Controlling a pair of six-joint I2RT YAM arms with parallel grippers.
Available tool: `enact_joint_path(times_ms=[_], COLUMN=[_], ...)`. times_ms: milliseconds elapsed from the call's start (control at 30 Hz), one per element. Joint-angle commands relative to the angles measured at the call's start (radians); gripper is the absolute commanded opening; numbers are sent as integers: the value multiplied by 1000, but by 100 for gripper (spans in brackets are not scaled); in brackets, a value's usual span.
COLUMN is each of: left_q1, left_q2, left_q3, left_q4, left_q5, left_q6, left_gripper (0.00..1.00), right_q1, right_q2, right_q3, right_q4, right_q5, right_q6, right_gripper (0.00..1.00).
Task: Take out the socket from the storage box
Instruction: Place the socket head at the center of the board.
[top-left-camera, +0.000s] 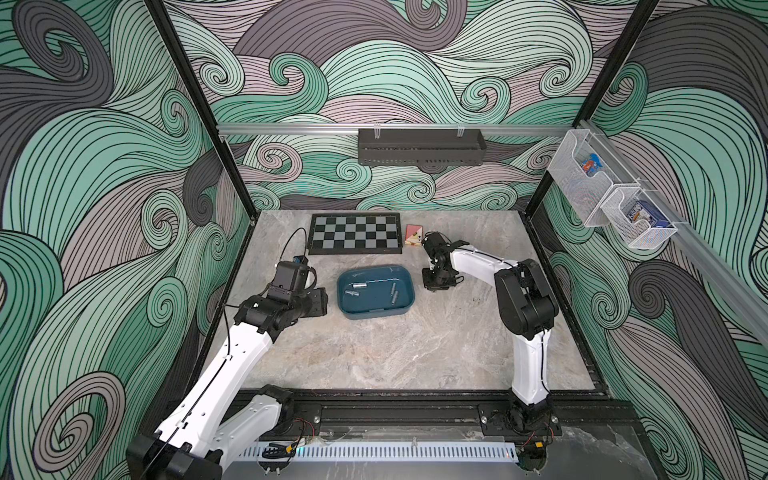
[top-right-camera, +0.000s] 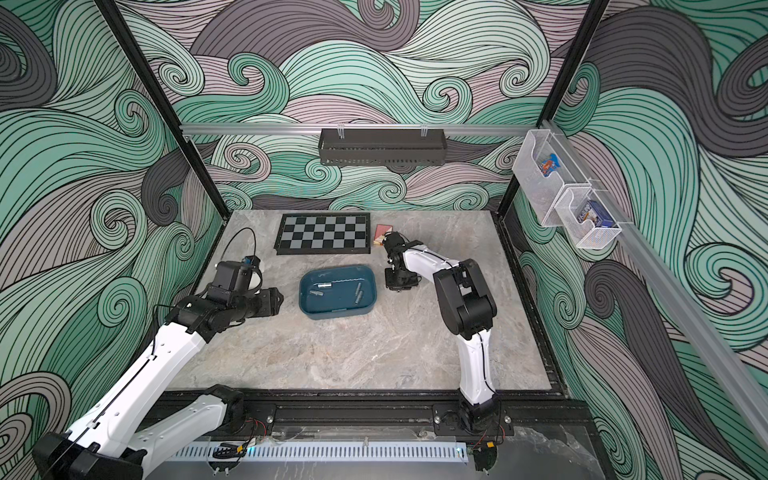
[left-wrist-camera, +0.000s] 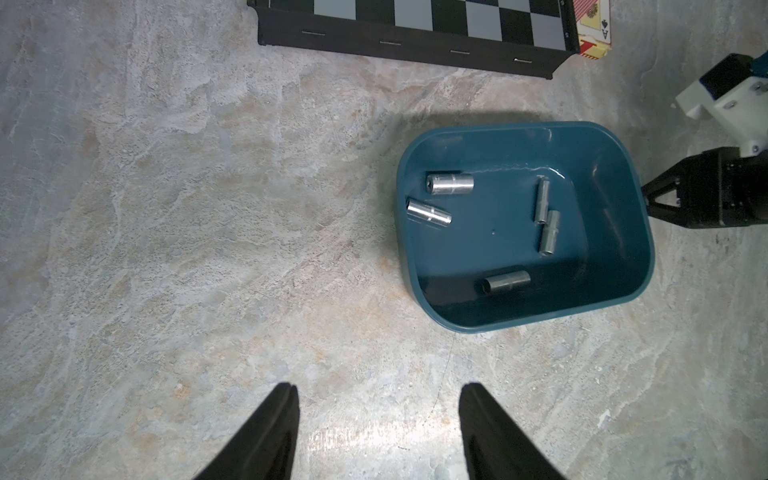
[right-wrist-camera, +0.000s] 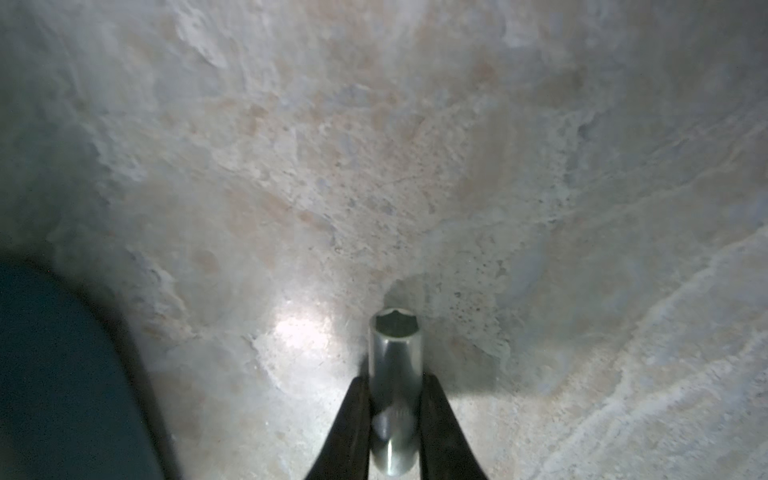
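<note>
Nearest the camera, the front of the bench (top-left-camera: 395, 353) is bare, grey marble look. Left end effector (left-wrist-camera: 378, 387) hovers over bare bench to the left of the storage box (top-left-camera: 365, 314), near it but not touching. Its jaws are wide apart with nothing between them.

Storage box sits mid-bench, a dark teal tub, upright, long side across. Five loose sockets (left-wrist-camera: 450, 184) lie flat on its floor: two on the side toward the left arm, two slim ones just beside each other toward the right arm, and one shaded one by the near wall.

Right end effector (right-wrist-camera: 395, 379) is outside the box, just beside its right wall, pointing down at bare bench. Its jaws are narrow, clamped on one socket (right-wrist-camera: 395, 349), a silver cylinder with the hex opening facing the wrist camera. Cannot tell if its tip touches the bench. So this socket is out of the box, held over bench to the right of it.

Farther back, the chessboard (top-left-camera: 355, 232) lies flat, and a red card pack (top-left-camera: 413, 235) sits just beside its right edge. On the rear wall rail hangs a black tray (top-left-camera: 419, 147). On the right wall rail hang two white mesh baskets (top-left-camera: 582, 174), small colourful items inside, too small to tell.
</note>
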Motion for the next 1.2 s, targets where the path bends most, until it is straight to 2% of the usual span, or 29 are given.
enact_joint_path(times_ms=[0, 367, 933, 1000, 1100, 1167], left_q1=[-6, -12, -27, -28, -40, -90], left_q2=[7, 16, 26, 32, 45, 65], left_q3=[14, 14, 14, 16, 22, 37], left_q4=[6, 6, 3, 3, 22, 47], left_q5=[-8, -7, -2, 16, 132, 127], left_q6=[11, 11, 13, 13, 12, -25], left_gripper=[65, 65, 66, 66, 64, 64], right_q1=[5, 8, 9, 8, 7, 1], right_q2=[11, -4, -104, -133, -185, -229], right_q3=[-8, -8, 2, -6, -26, -53], right_q4=[-2, -1, -2, -2, -2, -1], right_q5=[8, -7, -24, -23, -24, -17], right_q6=[5, -1, -6, -6, -7, -6], right_gripper=[23, 34, 44, 45, 49, 50])
